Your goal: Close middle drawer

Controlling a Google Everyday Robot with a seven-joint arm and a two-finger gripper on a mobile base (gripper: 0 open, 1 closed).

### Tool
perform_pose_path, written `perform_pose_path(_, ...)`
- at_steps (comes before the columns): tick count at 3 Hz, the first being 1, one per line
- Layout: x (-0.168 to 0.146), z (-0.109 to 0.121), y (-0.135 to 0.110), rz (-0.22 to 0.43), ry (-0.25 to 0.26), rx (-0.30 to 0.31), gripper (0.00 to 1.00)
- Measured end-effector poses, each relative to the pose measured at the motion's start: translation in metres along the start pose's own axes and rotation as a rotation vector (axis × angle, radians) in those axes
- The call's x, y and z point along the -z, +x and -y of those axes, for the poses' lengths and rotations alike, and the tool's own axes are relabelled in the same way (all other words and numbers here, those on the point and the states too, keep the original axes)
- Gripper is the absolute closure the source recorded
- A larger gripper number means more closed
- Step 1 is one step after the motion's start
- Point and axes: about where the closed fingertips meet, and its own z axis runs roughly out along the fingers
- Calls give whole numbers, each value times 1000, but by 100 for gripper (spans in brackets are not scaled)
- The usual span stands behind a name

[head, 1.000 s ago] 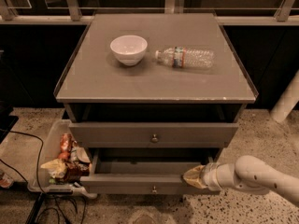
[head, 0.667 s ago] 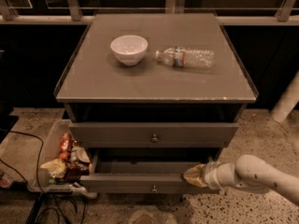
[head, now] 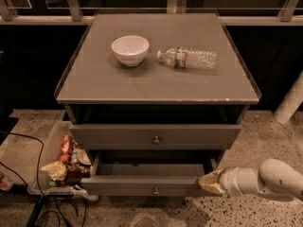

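Note:
The middle drawer (head: 142,185) is the lower of the two grey-brown fronts. It stands pulled out from the cabinet, with its small round knob (head: 155,191) at centre. The matching drawer front (head: 155,136) a tier higher sits further in. My gripper (head: 210,182) comes in from the right on a white arm (head: 265,178). Its yellowish tip is at the right end of the middle drawer's front, touching or nearly touching it.
A white bowl (head: 130,49) and a lying clear plastic bottle (head: 189,58) are on the cabinet top (head: 156,86). A clear bin of snack packets (head: 64,162) stands on the floor at the left, with cables (head: 28,174) beside it. A white post (head: 291,100) is at the right.
My gripper has shifted slightly to the right along the drawer's end. The middle drawer still stands out about as far as before.

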Motion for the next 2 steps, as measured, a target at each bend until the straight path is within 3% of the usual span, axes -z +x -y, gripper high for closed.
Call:
perform_pose_path(1,-1,1,0,0,1,1,100)
perform_pose_path(2,-23,-10,23,-67,-28,-13,100)
